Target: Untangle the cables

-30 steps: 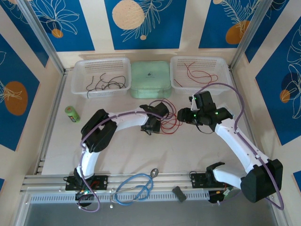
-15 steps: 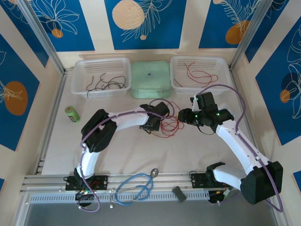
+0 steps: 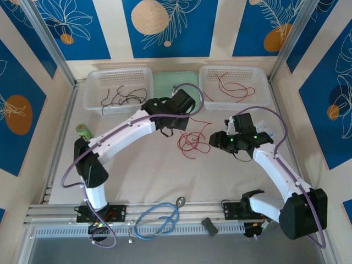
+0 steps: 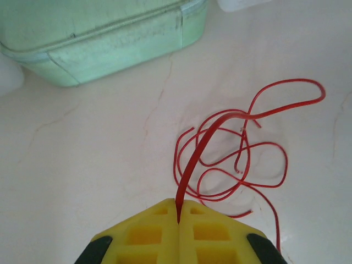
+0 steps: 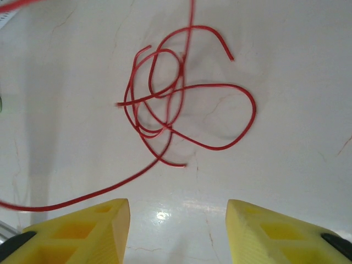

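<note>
Several red cables (image 3: 191, 144) sprawl on pale marbled table (image 3: 143, 171).

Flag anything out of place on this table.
A green cylinder lies on its side at the left edge of the table, apart from everything else. A light-blue cable sprawls across the near rail. The red cables knotted mid-table, one strand in the left pincer, are the job itself.
</note>
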Controlling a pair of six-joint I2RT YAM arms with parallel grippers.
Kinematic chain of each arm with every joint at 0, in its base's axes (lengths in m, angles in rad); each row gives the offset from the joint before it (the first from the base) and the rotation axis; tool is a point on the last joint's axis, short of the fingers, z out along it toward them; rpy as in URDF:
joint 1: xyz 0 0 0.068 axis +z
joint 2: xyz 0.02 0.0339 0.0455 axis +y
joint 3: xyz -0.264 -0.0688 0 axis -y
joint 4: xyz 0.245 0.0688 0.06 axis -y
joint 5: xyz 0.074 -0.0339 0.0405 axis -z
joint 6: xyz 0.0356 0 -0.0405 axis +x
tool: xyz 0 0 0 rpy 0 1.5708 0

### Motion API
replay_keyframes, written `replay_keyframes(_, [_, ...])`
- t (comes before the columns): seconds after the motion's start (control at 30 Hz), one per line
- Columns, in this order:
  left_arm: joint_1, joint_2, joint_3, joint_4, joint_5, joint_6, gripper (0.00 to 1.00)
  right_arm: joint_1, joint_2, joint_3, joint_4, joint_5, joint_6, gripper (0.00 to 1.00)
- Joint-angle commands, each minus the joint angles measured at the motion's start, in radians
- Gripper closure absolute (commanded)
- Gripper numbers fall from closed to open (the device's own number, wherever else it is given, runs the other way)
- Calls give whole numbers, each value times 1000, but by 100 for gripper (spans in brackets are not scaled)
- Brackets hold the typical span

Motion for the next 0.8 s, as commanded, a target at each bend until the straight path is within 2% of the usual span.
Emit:
replay_keyframes(0.0, [-7,-32,37,-61,38,52,100,-12,-12,-34,51,-78,58,50])
replay_keyframes(0.2, [-6,-73,84,-54,77,66,100,-14,7,-84,142,-135,139,50])
replay_keyframes(0.37, [-7,-111,120,-30,122,69,100,-12,-2,-162,297,-193,284,50])
replay_keyframes(0.47, [-6,-130,139,-26,146,72,100,0,-8,-201,391,-170,351,50])
replay_keyframes(0.63, [-8,-151,151,-35,167,76,100,23,-8,-205,500,-89,325,49])
replay_keyframes(0.77, [-7,-164,145,-35,170,78,100,37,20,-208,638,-86,275,46])
